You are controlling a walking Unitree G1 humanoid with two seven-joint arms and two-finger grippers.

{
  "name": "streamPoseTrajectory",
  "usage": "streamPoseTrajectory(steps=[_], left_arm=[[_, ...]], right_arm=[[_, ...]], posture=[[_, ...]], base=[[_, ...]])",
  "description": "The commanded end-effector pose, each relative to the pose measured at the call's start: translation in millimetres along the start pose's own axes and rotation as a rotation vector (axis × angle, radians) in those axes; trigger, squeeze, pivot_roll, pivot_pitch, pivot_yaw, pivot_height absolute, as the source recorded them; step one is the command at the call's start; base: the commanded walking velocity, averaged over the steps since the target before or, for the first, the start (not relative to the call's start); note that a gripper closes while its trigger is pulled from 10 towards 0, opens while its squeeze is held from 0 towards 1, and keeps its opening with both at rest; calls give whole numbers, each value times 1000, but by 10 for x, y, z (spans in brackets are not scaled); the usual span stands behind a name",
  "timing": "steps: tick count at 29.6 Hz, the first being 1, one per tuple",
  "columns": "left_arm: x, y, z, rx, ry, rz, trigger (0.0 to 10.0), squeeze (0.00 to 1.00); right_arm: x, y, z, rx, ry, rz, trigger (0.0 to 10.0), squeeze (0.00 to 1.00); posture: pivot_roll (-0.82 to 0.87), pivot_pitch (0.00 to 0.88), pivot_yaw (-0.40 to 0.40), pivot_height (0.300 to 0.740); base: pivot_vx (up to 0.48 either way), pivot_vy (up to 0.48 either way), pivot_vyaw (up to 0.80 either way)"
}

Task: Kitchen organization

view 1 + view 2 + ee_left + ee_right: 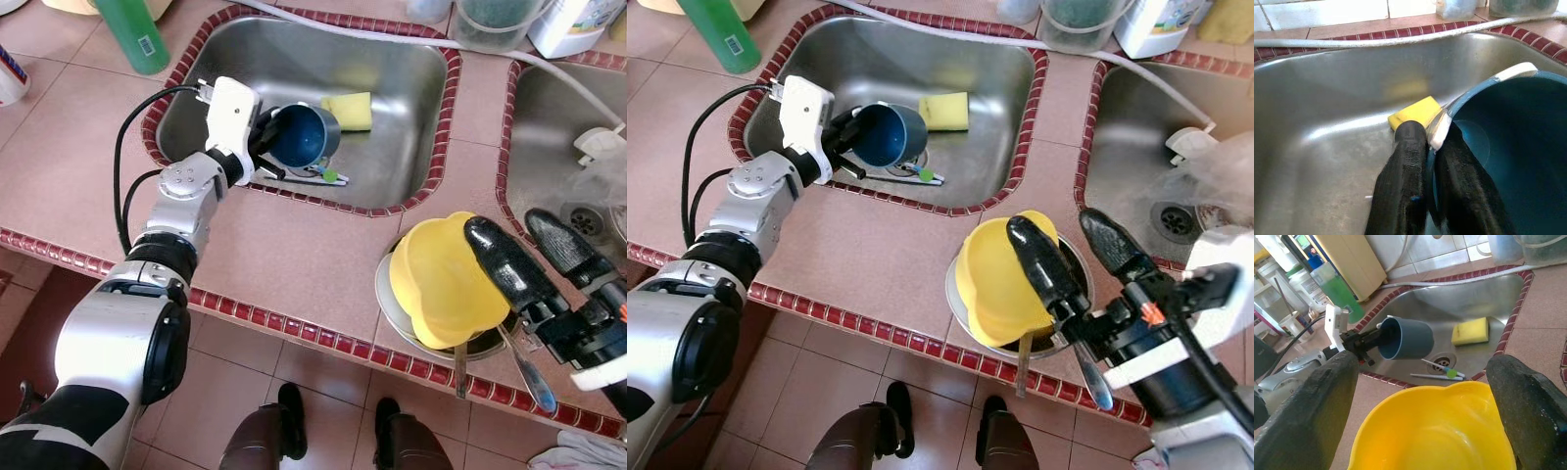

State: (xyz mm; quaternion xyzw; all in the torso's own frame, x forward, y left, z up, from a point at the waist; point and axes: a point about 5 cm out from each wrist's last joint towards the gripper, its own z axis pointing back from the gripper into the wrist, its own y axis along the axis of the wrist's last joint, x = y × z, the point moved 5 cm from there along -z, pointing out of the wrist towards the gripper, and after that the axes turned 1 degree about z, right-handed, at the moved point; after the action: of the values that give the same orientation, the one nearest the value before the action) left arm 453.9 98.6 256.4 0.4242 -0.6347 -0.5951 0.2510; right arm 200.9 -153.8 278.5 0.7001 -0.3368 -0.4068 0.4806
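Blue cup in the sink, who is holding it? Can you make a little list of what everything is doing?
left gripper: fingers shut on the blue cup's rim
blue cup: held on its side above the sink
sink: holds a yellow sponge and a toothbrush
right gripper: fingers open, above the yellow bowl
yellow bowl: sits in a metal dish on the counter

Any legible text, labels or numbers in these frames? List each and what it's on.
None can be read.
Green bottle: white barcode label, digits too small to read.
White container behind the sinks: printed label, blurred.
White item at the counter's left edge: red and blue print, cut off and unreadable.
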Motion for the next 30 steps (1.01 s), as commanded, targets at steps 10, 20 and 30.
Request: streamPoseTrajectory(steps=[10,20,30], left_arm=[[-82,109,2,18,7,-18,10000,1000],[-81,178,-15,39,1,-18,10000,1000],[-120,353,-13,128,10,31,10000,1000]], right_arm=[[-53,39,22,2,5,6,10000,0],[-60,36,3,10,-1,14,10000,0],[-41,31,-150,58,14,56,10000,0]], posture=[[-119,354,98,740],[-103,346,101,740],[-42,298,86,740]], base=[[0,0,0],[0,0,0],[0,0,0]])
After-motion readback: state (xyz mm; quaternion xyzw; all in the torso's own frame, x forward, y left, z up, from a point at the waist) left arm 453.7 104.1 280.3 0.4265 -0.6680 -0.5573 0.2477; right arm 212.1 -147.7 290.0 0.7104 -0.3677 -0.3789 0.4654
